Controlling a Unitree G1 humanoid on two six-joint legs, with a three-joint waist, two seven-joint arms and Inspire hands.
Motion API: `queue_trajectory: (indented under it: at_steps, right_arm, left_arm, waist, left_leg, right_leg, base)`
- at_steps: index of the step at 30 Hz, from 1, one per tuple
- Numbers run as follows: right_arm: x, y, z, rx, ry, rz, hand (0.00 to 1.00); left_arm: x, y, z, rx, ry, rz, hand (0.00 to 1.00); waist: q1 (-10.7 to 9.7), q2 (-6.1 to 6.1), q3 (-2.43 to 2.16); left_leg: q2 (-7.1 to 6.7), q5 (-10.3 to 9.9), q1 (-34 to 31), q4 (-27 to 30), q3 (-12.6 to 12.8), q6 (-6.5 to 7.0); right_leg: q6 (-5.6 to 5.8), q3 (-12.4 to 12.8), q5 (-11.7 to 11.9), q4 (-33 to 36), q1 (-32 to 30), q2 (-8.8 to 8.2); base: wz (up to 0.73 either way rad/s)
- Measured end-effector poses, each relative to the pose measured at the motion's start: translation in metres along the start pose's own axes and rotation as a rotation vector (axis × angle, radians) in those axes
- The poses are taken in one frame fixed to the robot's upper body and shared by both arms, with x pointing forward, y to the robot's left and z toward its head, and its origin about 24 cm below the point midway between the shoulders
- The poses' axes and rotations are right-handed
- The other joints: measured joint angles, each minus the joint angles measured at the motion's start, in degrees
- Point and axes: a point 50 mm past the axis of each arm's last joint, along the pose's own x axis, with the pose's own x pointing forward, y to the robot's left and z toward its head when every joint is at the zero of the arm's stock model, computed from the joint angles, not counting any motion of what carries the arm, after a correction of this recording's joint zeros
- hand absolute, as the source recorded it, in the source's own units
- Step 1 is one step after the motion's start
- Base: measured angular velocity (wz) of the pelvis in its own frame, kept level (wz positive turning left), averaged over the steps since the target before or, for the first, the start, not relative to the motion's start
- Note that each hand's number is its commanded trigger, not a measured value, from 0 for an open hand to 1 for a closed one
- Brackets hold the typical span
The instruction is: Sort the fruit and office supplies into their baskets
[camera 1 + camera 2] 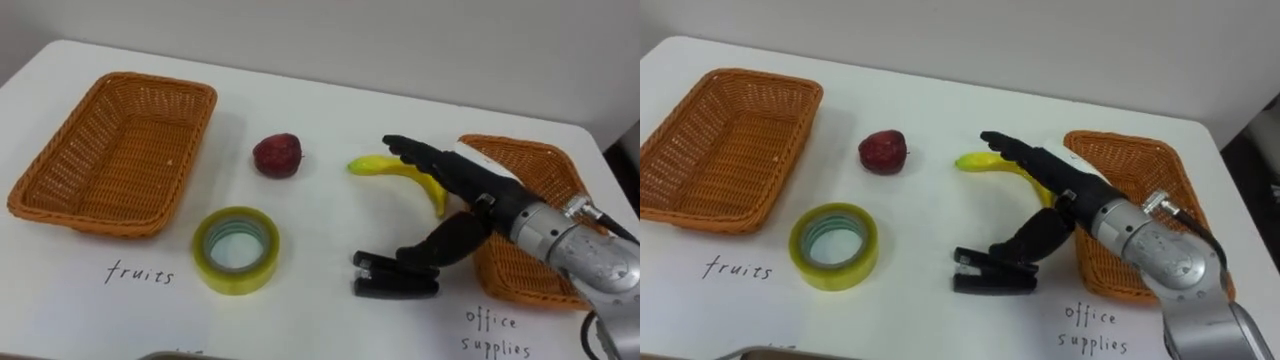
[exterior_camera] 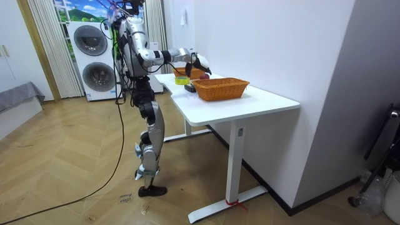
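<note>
— What lies closest to you on the table?
— A black stapler (image 1: 395, 278), lying flat on the smooth white table (image 1: 320, 110). To its left is a glossy roll of yellow-green tape (image 1: 236, 250), lying flat with its hole facing up.
— And the right hand?
— You have the right hand (image 1: 462, 180) spread wide right above the stapler. Its fingers are straight and stretch out over the banana (image 1: 375, 165), and its thumb angles down to the stapler's top. It clasps nothing. You cannot tell whether the thumb touches the stapler or hangs just above it.
— What is hidden from you?
— The hand covers the middle of the banana. You see its yellow tip on the left and its curved end just beside the right basket (image 1: 520, 148). The forearm cuts off that basket's near side.
— Shapes and materials?
— Both baskets are orange-brown wicker, rectangular, with sloping walls. The left basket (image 1: 185, 165) stands well apart from the hand. A dark red fruit (image 1: 277, 155), roundish and dull-skinned, lies between the left basket and the banana. In the room view your robot stands upright at the table's long side with its arm out over the table.
</note>
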Motion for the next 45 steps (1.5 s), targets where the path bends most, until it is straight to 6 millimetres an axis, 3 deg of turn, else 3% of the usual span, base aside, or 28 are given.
queue_trajectory:
  at_steps: [14, 22, 30, 45]
  right_arm:
    - [0.003, 0.016, -0.012, 0.075, 0.057, 0.102, 0.00]
    - [-0.001, 0.022, -0.019, 0.104, 0.092, 0.142, 0.00]
    - [0.000, 0.030, -0.022, 0.139, 0.106, 0.166, 0.00]
    - [0.001, 0.039, -0.025, 0.064, 0.181, 0.232, 0.00]
  left_arm:
    - [0.000, -0.001, 0.001, -0.001, -0.002, 0.007, 0.00]
    - [0.000, -0.003, -0.001, -0.005, 0.003, 0.003, 0.00]
    - [0.000, -0.006, -0.002, -0.044, 0.016, -0.006, 0.00]
    - [0.001, -0.009, 0.004, -0.036, 0.007, -0.027, 0.00]
  waist:
    - [0.57, 0.03, 0.00]
    - [0.59, 0.67, -0.23]
    - [0.66, 1.06, -0.15]
    - [0.52, 1.26, -0.17]
  left_leg:
    - [0.00, 0.00, -0.01, -0.15, -0.08, 0.00]
    - [0.00, 0.00, 0.02, -0.12, -0.01, 0.00]
    - [0.00, 0.00, 0.00, -0.36, 0.02, 0.00]
    - [-0.03, 0.00, -0.12, -0.41, -0.08, 0.01]
  right_leg:
    - [0.01, -0.19, 0.00, 0.00, -0.10, -0.01]
    - [0.01, -0.22, 0.00, 0.00, -0.04, -0.04]
    - [0.01, -0.25, 0.00, 0.02, 0.00, -0.03]
    - [0.01, -0.17, 0.00, 0.03, -0.02, -0.04]
  base:
    - [0.00]
    - [0.00]
    - [0.00]
    - [0.00]
